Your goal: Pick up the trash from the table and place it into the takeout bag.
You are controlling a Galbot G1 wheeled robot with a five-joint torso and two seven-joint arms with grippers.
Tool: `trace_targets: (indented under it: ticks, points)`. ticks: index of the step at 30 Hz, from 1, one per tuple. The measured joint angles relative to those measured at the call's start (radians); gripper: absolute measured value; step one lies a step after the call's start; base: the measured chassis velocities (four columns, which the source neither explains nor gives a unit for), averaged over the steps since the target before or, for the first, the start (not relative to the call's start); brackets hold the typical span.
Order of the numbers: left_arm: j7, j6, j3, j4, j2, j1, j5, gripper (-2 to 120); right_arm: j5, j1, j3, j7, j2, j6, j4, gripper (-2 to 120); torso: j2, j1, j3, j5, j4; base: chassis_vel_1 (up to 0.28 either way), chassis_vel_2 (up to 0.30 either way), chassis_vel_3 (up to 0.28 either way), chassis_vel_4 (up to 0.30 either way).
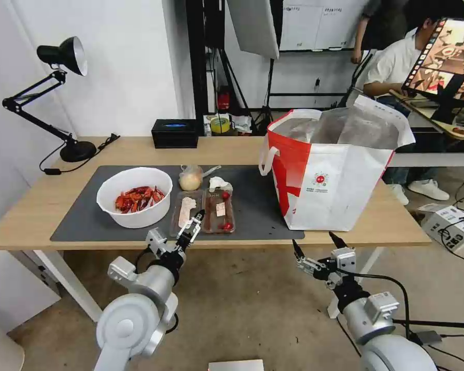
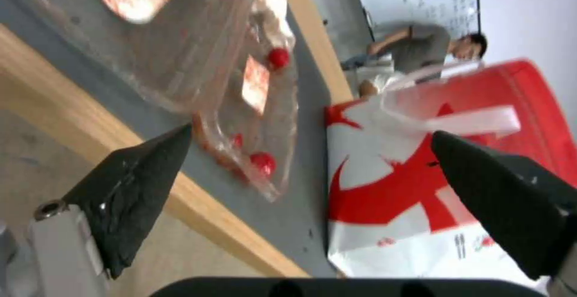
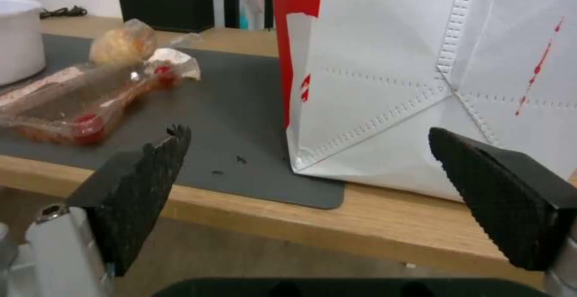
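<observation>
The left gripper (image 1: 193,225), jaws apart, hovers at the table's (image 1: 46,206) front edge over the clear tray (image 1: 206,211). The right gripper (image 1: 317,247), also spread, hangs in front of the table edge near the takeout bag (image 1: 330,190).

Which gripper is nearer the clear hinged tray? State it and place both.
Left. The left gripper, open, hangs at the near edge of the clear hinged tray. The right gripper, open, sits just off the table edge and above its height, in front of the takeout bag.
</observation>
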Motion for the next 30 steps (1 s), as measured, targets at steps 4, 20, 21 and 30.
trace_targets:
  ticks: [4, 20, 21, 30]
  points:
    - [0.000, 0.006, 0.013, 0.012, 0.005, -0.014, -0.005, 100, -0.001, -0.003, 0.004, 0.000, 0.001, 0.001, -0.002, 100, 0.000, 0.000, 0.000, 0.0000, -0.0001, 0.000, 0.000, 0.000, 0.000]
    - [-0.019, 0.008, 0.050, 0.106, 0.019, -0.106, -0.028, 100, -0.002, 0.010, 0.008, 0.003, 0.006, 0.004, -0.038, 100, 0.000, 0.000, 0.000, 0.0000, -0.0001, 0.000, 0.000, 0.000, 0.000]
    - [-0.022, 0.008, 0.051, 0.113, 0.018, -0.108, -0.029, 100, -0.002, 0.012, 0.007, 0.004, 0.005, 0.004, -0.042, 100, 0.000, 0.000, 0.000, 0.0000, -0.0001, 0.000, 0.000, 0.000, 0.000]
    - [-0.045, 0.008, 0.049, 0.131, -0.003, -0.113, -0.030, 100, -0.002, 0.025, 0.000, 0.005, 0.002, 0.004, -0.054, 100, 0.000, 0.000, 0.000, 0.0000, -0.0001, 0.000, 0.000, 0.000, 0.000]
